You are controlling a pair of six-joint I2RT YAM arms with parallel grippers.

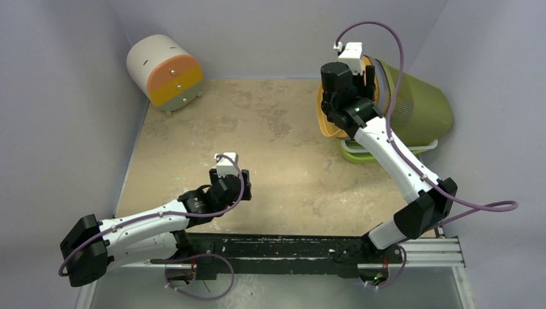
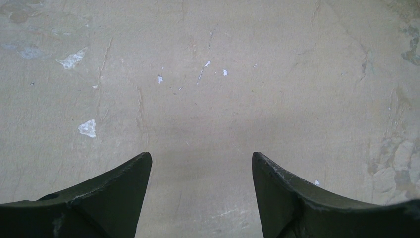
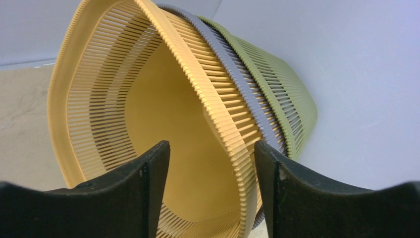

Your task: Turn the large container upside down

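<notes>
Large container (image 1: 418,109): nested slatted baskets, upper right of the overhead frame, at the far end of the bench (image 1: 283,129); detail in the fourth entry.

Mounting rail (image 1: 290,248): black, along the lower edge of the frame, carrying both arm bases.

Left hand (image 2: 201,156): lower centre-left of the overhead frame, pointing down at the scuffed bench. Fingers are apart, with only bench surface seen between them.

Right hand (image 3: 212,148): upper right, at the container's mouth. Fingers are apart, and the yellow rim runs through the gap. Whether either finger touches the rim cannot be told.

Container, detail: yellow basket innermost, grey next, olive green outermost. It lies tipped on its side, mouth toward the left of the frame, base toward the right wall.

Pale green piece (image 1: 360,154): under the container's lower edge, kind unclear.

Drawer unit (image 1: 166,72): upper left corner, white drum body. Drawer fronts are orange, yellow and grey-green. It is well apart from the container.
</notes>
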